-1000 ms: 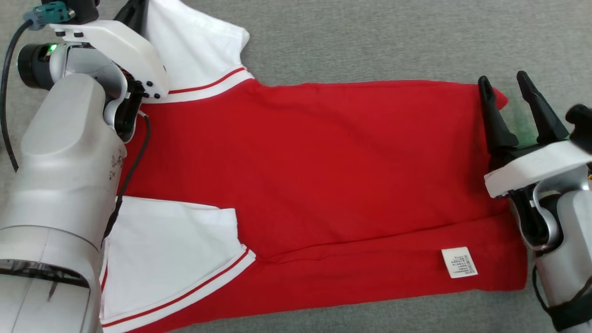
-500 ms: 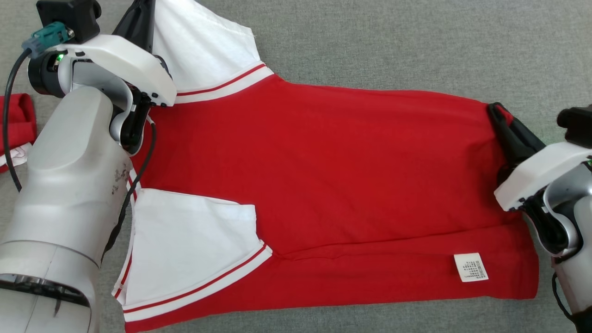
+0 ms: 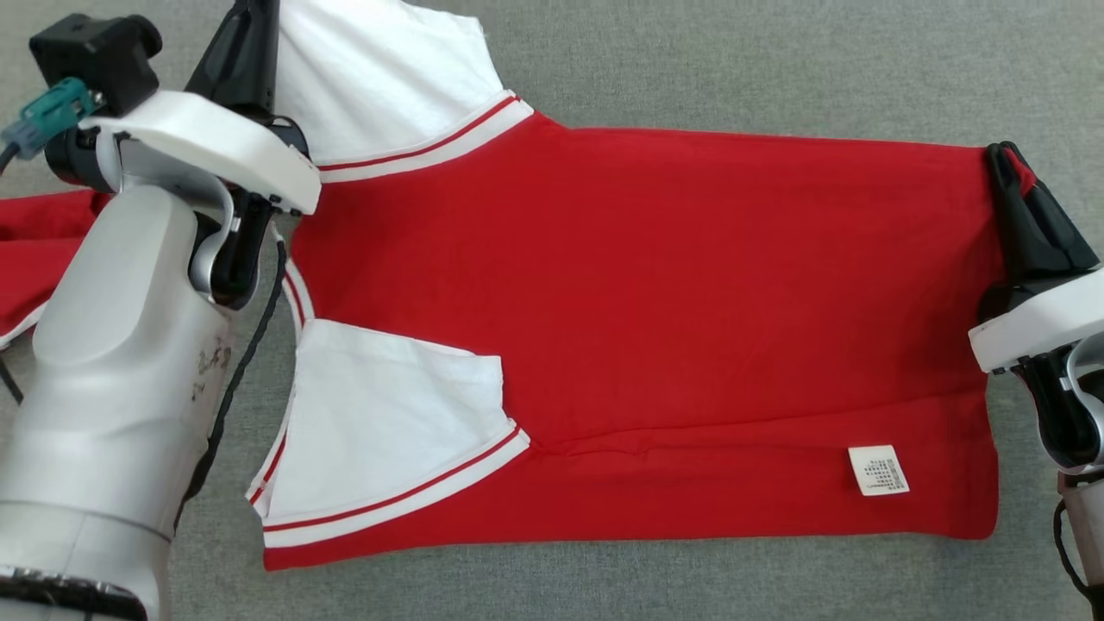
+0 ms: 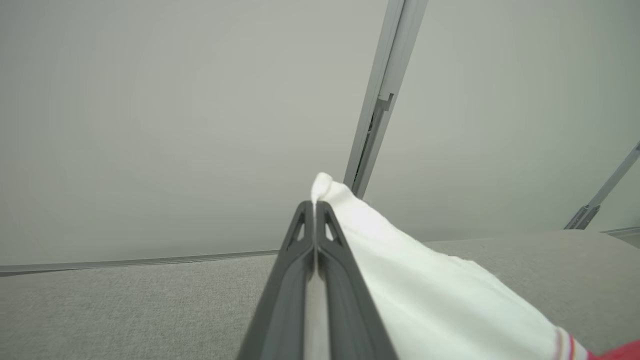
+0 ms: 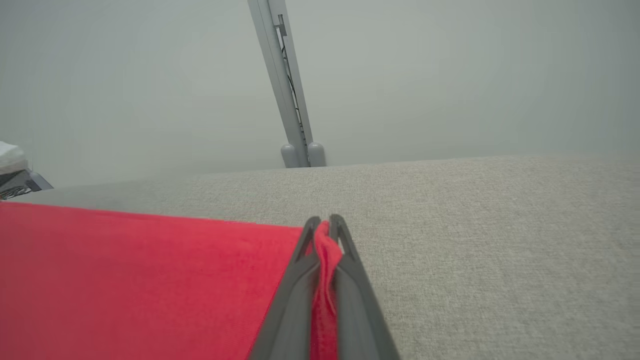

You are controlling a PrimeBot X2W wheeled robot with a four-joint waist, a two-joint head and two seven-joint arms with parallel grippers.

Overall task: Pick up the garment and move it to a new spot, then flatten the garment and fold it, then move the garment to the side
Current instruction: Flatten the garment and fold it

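At the far left a bit of another red cloth (image 3: 34,250) lies on the grey desk (image 3: 733,60). My left jaws are closed on the edge of the far white sleeve (image 4: 425,280) of the red shirt (image 3: 655,302). The shirt lies spread across the desk, its near sleeve (image 3: 388,423) folded onto its body. A white care label (image 3: 878,470) shows near the hem. My right jaws pinch the far hem corner (image 5: 325,260).

spread garment (image 3: 647,285) 1 | other red cloth (image 3: 39,246) 1 | grippers (image 3: 248,39) (image 3: 1011,172) 2 | label (image 3: 878,470) 1
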